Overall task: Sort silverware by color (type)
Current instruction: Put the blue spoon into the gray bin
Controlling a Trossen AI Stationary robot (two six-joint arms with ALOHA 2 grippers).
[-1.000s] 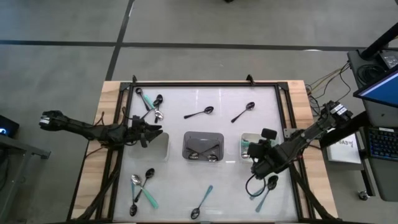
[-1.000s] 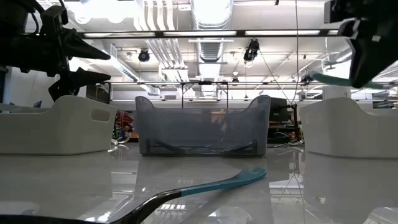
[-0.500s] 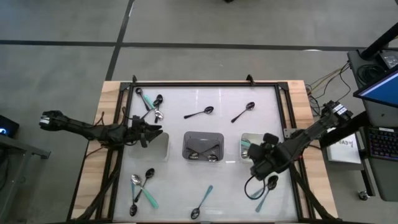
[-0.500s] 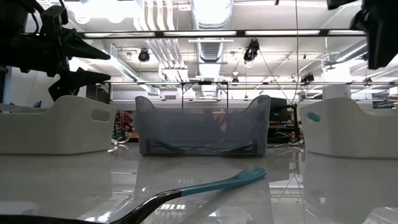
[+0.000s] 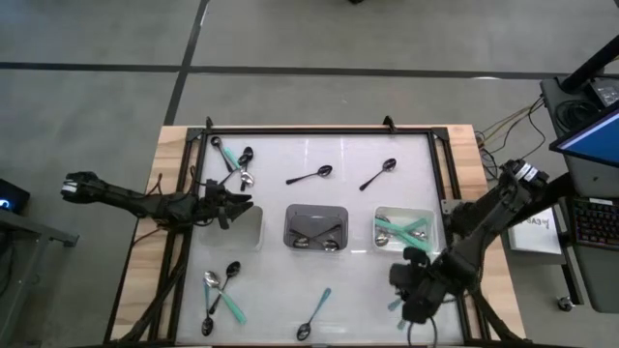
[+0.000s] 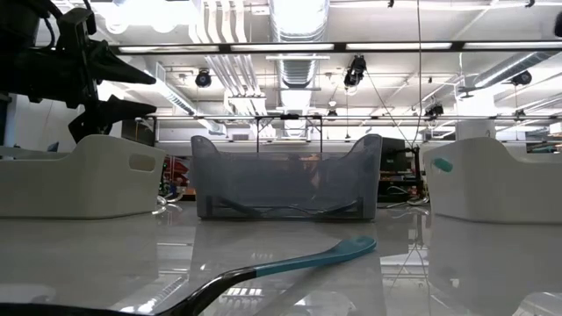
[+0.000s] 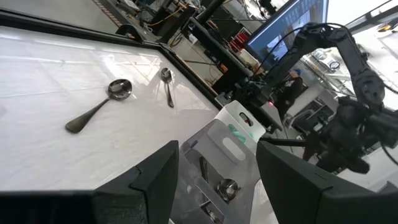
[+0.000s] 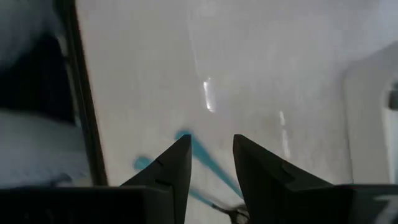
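- Your right gripper (image 5: 414,302) has swung from the right tray (image 5: 427,215) to the table's near edge, fingers parted, empty.
- Your left gripper (image 5: 244,204) waits open beside the left tray (image 5: 253,232).

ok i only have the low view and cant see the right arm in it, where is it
observer: just past the right tray, at the table's front right. the right end effector hangs over two loose blue spoons
operator: holding anything
observer: no, its fingers stand apart with nothing between them
operator: whats in that tray
observer: several mint-green spoons
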